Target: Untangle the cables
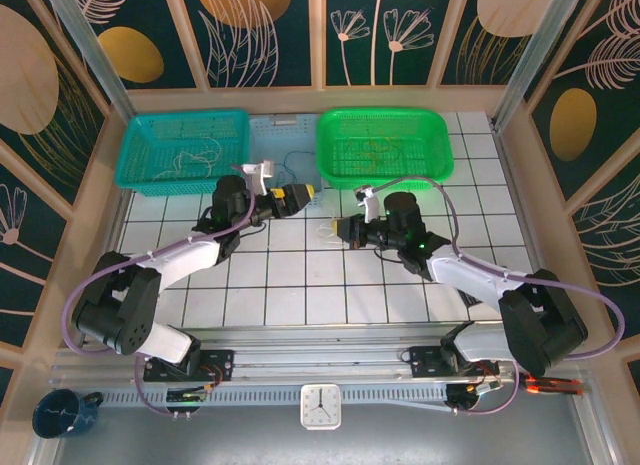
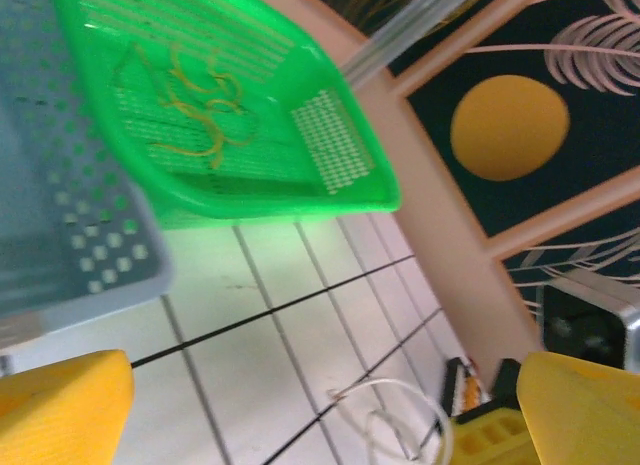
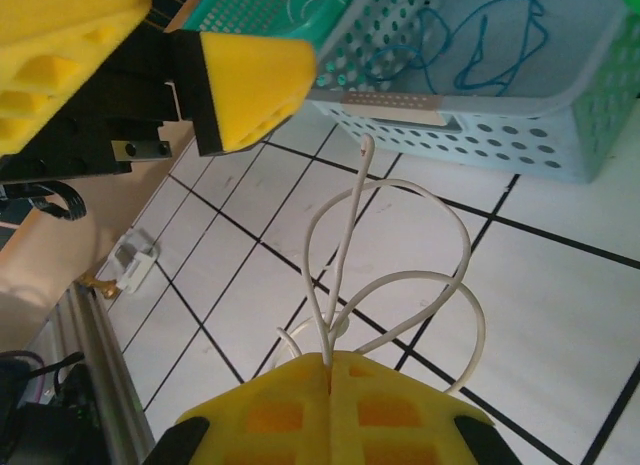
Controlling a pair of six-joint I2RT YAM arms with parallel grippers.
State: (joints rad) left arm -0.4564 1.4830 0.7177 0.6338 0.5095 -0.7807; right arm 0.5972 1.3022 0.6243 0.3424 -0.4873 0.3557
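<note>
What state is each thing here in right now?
Left end effector: open.
Right end effector: shut on the white cable.
White cable: loose loops, pinched at one spot.
Green basket: holds yellow cables.
Teal basket: holds whitish cables.
Pale blue basket: holds a blue cable.

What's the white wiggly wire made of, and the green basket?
The white cable is probably wire in a rubbery plastic coat, smooth and slightly glossy; it curls in soft loops. The green basket looks like hard, shiny plastic, with moulded holes in its walls.
</note>
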